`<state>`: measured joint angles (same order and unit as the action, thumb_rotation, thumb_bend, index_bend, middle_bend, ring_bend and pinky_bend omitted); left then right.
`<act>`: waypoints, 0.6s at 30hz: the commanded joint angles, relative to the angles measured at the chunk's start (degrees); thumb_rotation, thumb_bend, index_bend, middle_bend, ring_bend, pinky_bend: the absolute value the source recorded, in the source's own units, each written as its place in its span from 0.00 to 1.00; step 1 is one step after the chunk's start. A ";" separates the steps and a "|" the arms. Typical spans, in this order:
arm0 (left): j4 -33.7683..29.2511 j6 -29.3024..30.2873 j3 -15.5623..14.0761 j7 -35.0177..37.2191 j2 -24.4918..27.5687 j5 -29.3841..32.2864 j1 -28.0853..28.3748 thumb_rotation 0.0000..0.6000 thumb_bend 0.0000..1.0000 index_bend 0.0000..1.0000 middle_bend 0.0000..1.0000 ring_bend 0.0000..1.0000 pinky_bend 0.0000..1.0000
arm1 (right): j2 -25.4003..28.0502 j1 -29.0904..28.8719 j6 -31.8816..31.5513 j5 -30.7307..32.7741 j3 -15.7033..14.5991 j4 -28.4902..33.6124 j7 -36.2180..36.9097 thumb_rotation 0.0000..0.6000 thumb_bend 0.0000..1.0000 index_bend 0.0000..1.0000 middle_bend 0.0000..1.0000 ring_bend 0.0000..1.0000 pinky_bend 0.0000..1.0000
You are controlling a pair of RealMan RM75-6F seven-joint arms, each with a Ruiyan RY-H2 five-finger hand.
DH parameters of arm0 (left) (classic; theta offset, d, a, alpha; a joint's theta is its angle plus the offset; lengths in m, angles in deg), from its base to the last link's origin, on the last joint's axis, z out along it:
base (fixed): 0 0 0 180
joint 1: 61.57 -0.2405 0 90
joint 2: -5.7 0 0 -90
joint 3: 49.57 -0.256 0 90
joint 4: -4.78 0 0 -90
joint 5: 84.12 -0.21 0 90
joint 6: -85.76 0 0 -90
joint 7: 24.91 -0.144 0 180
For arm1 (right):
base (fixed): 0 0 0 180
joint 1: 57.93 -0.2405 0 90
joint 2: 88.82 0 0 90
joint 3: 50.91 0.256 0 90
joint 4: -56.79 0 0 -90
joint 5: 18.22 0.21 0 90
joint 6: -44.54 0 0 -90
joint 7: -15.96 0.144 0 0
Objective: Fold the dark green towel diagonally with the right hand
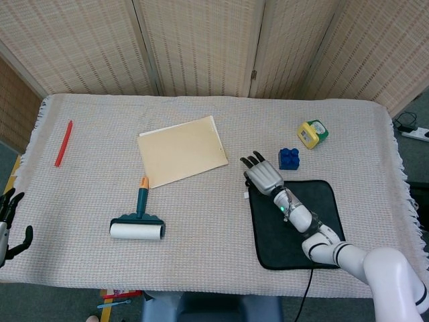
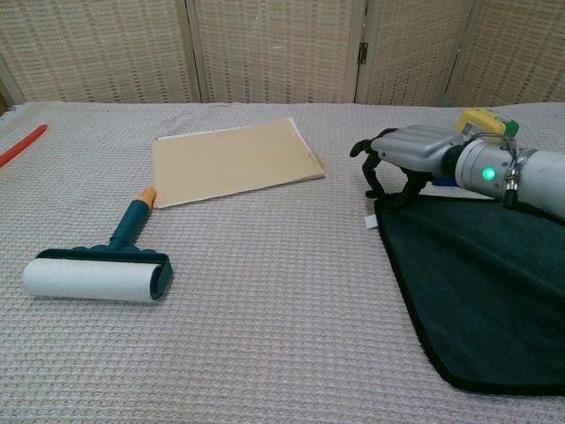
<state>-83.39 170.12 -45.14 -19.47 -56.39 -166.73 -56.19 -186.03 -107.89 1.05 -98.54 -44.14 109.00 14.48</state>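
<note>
The dark green towel lies at the front right of the table, with a small white tag by its far-left corner. My right hand hovers at that corner, fingers curled down with their tips on the towel's edge. They pinch the cloth. My right forearm stretches across the towel. My left hand hangs off the table's left edge, fingers apart and holding nothing.
A tan folder lies at mid-table. A lint roller lies in front of it. A blue block and a yellow tape measure sit behind the towel. A red pen lies far left.
</note>
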 commanded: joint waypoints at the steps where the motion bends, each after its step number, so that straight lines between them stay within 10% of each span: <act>1: -0.12 0.19 -0.05 -0.34 -0.06 -0.17 -0.05 0.86 0.60 0.00 0.00 0.00 0.00 | 4.68 3.37 -5.42 -3.00 -2.11 6.20 3.27 1.00 0.43 0.65 0.13 0.12 0.00; 18: -1.16 0.74 -0.79 -4.91 -1.46 -1.30 -0.06 0.87 0.60 0.00 0.00 0.00 0.00 | 21.67 17.60 -21.19 -14.47 -15.85 18.96 4.50 1.00 0.43 0.67 0.15 0.13 0.00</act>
<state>-84.51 170.82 -45.89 -24.31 -57.79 -167.95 -56.25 -165.28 -91.26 -19.43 -112.13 -58.97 127.11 19.21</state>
